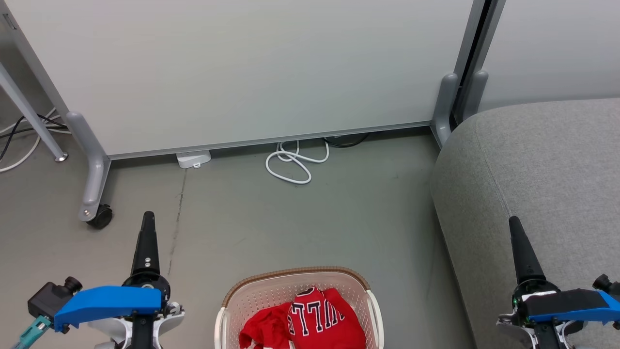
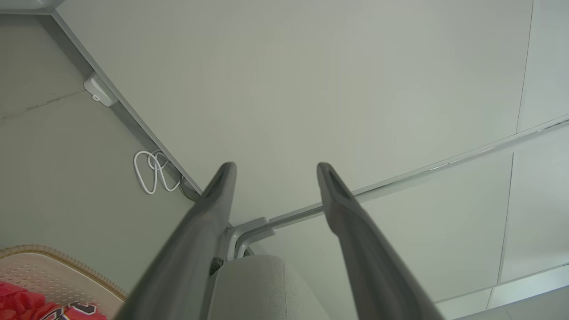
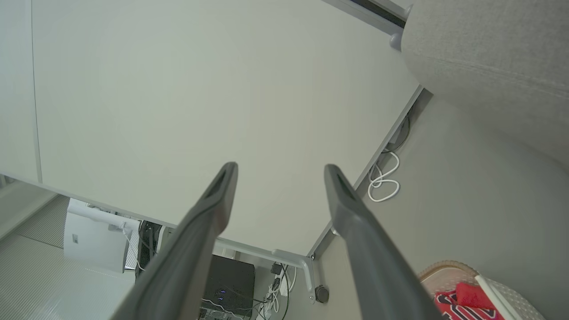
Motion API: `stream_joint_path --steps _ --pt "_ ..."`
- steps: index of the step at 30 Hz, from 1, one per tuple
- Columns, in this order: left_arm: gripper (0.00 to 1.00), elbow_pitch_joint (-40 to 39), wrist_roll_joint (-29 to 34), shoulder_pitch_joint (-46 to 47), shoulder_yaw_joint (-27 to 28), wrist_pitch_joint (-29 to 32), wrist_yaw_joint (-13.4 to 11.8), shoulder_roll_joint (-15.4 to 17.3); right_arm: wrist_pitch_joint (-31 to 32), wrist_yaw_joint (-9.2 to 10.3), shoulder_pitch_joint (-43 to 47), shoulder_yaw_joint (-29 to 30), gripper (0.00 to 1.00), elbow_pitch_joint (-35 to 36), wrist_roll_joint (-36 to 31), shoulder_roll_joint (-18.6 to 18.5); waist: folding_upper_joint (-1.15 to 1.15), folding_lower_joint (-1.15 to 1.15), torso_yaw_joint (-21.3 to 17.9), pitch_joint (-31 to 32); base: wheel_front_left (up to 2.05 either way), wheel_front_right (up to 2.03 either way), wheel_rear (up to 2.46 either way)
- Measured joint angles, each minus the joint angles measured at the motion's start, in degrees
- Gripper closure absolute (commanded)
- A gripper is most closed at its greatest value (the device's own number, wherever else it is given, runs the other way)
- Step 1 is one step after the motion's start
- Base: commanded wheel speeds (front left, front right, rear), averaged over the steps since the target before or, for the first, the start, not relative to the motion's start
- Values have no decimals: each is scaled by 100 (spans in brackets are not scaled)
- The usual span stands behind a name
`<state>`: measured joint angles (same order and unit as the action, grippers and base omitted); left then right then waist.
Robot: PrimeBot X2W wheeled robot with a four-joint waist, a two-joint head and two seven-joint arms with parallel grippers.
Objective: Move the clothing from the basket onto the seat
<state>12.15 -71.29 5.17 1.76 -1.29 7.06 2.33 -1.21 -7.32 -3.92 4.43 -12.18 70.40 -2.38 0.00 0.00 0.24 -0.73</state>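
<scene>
While the clothing (image 1: 310,322) sits in the basket (image 1: 252,287), none on the seat (image 1: 533,169), nothing's done (left end effector (image 2: 275,169), right end effector (image 3: 280,168): spread wide, empty).

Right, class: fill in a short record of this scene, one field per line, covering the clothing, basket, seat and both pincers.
clothing: red, crumpled inside the basket
basket: on the floor, left of the seat
seat: grey cushion, no clothing on the visible part
left pincer: open, holding nothing
right pincer: open, holding nothing
task: not yet begun
</scene>
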Motion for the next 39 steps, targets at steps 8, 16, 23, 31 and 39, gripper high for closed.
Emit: stream_joint_path --steps 8,16,23,31,39 --pt "0 -125 993 82 -232 -167 -105 4 -172 0 -30 -161 0 192 -876 -2 0 0 10 -11 0 0 0" --pt "0 -159 2018 122 -492 -320 -268 8 -322 0 -31 -276 0 232 -1711 -4 0 0 23 -8 0 0 0" --pt "0 -35 2896 193 -723 -439 -450 13 -445 -1 -50 -318 0 168 -2457 -7 0 0 35 -8 0 0 0" --pt "0 58 3649 274 -934 -577 -559 19 -580 -5 -69 -378 0 85 -3189 -9 0 0 49 -11 0 0 0" --pt "0 112 4245 336 -1105 -697 -622 74 -700 -7 -117 -427 0 -38 -3789 -12 0 0 61 -28 0 0 0"
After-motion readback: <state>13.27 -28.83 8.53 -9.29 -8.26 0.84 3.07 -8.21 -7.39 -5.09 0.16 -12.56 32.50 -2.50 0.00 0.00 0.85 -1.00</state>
